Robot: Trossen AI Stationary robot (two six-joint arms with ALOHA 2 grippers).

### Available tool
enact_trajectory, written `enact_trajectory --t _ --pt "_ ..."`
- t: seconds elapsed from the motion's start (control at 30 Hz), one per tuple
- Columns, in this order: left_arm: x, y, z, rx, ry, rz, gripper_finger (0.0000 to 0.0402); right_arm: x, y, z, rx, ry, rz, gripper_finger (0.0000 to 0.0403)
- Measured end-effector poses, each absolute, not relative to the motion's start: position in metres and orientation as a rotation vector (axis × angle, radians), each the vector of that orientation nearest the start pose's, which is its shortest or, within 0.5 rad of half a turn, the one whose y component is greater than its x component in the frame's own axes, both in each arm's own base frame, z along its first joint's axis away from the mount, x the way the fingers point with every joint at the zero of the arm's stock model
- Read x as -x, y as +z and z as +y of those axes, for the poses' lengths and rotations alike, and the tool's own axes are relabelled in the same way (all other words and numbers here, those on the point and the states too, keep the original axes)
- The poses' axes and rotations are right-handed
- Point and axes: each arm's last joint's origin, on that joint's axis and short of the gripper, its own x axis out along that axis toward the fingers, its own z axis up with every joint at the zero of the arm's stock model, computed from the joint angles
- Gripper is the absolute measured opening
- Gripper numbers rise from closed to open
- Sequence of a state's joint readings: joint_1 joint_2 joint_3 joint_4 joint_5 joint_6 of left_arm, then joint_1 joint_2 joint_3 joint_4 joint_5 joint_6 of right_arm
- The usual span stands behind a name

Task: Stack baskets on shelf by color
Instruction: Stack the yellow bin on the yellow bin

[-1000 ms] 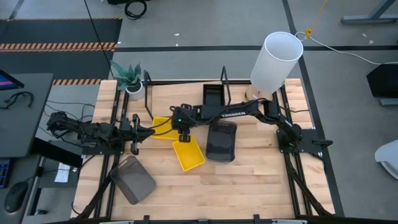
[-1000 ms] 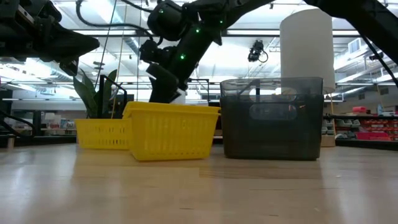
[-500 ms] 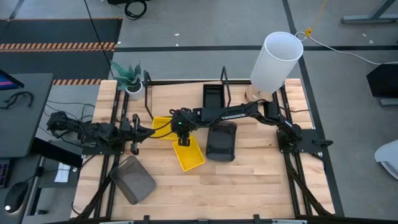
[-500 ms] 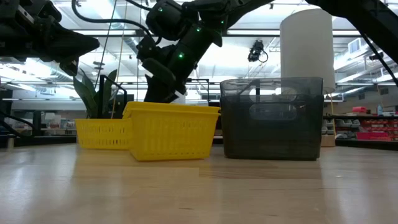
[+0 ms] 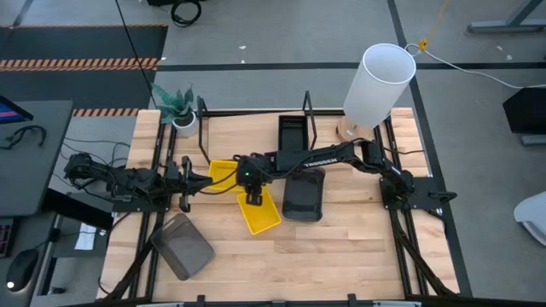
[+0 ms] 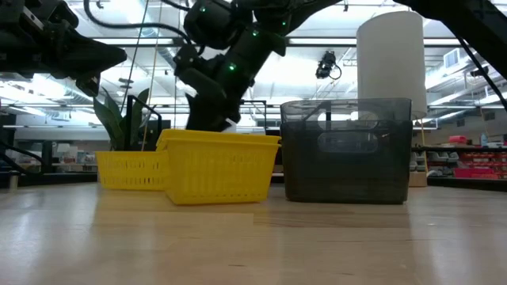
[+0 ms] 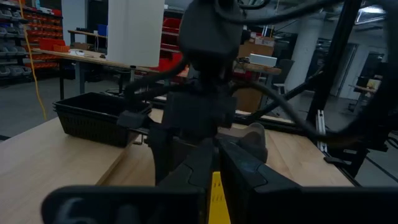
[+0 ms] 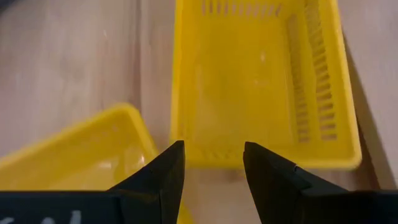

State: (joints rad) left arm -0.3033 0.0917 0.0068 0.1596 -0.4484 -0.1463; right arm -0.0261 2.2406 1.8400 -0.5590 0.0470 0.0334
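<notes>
The right gripper point(image 5: 252, 198) is hanging with its jaws open above the far rim of a yellow basket point(image 5: 260, 210) lying near the middle of the table point(image 5: 341, 256); the right wrist view is showing a rim running crosswise past both fingertips, with a second yellow basket point(image 8: 81, 155) just beside it to the left. The left gripper point(image 5: 184, 186) is waiting at the table's left side, fingers nearly closed and holding nothing. A grey basket point(image 5: 304, 191) is sitting just right of the yellow pair, another grey one point(image 5: 182, 246) is lying at the near left, and a black basket point(image 5: 293, 132) is resting in a bay of the shelf point(image 5: 307, 115) at the far edge, beside the white cylinder point(image 5: 378, 81). To do this pick well, the gripper should probably be coming straight down so one finger is going inside the wall and one outside, pinching the rim at its middle so the basket is lifting level. It should also be keeping clear of the neighbouring yellow basket, whose corner is lying close by.
</notes>
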Motion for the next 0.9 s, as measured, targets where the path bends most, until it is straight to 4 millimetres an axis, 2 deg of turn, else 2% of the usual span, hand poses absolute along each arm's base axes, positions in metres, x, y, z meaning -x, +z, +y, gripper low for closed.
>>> enact_trajectory --t 0.23,0.53,0.7,0.9 --pt "-0.099 0.174 -0.018 0.173 0.140 -0.080 0.0028 -0.481 0.188 -0.008 -0.018 -0.049 1.047 0.0170" --pt "-0.099 0.174 -0.018 0.173 0.140 -0.080 0.0036 -0.462 0.191 -0.007 -0.035 -0.074 1.279 0.0169" --pt "-0.099 0.174 -0.018 0.174 0.140 -0.080 0.0030 -0.462 0.202 -0.006 -0.042 -0.110 1.292 0.0168" --pt "-0.099 0.174 -0.018 0.173 0.140 -0.080 0.0030 -0.472 0.220 -0.006 -0.010 -0.133 1.176 0.0168"
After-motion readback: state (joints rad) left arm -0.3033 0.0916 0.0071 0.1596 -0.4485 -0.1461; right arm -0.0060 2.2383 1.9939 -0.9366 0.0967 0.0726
